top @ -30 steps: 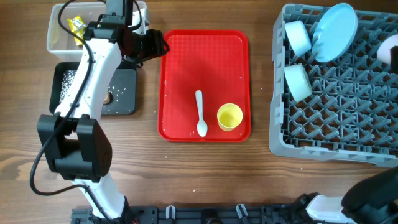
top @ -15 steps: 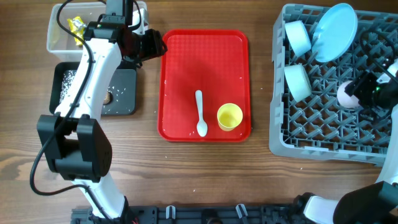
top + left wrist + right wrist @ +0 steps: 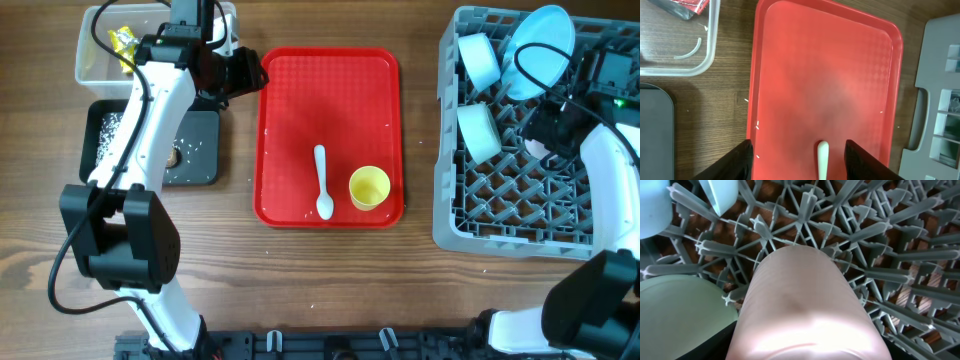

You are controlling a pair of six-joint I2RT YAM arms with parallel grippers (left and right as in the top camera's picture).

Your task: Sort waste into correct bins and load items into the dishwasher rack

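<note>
Pink cup (image 3: 805, 305) sits in the grip of the right end effector (image 3: 541, 140), jaws closed around its sides part-way, cup lying across the wrist view and filling about a third of it. Cup is over the lattice of the dishwasher rack (image 3: 520, 215), upper-middle area; whether it touches the dividers cannot be told. Beside it in the rack: 1 light-blue plate (image 3: 541, 38) standing on edge at the back, and 2 light-blue bowls (image 3: 478, 60) on their sides along the left wall, the nearer bowl just left of the cup. Left end effector (image 3: 802, 161) hovers over the left part of the red tray (image 3: 330, 95), jaws roughly half open, nothing between them; tip of the white spoon (image 3: 322, 182) shows between its fingers in the wrist view, not gripped. Spoon lies flat on the red tray, handle pointing to the back, with the yellow cup (image 3: 369, 187) upright just to its right. Clear tub (image 3: 92, 68) at back-left of the bench (image 3: 330, 290) holds a yellow wrapper (image 3: 122, 40) and a red wrapper (image 3: 686, 6). Black tray (image 3: 200, 150) in front of the tub holds rice grains (image 3: 103, 135) and 1 brown food piece (image 3: 173, 157).
</note>
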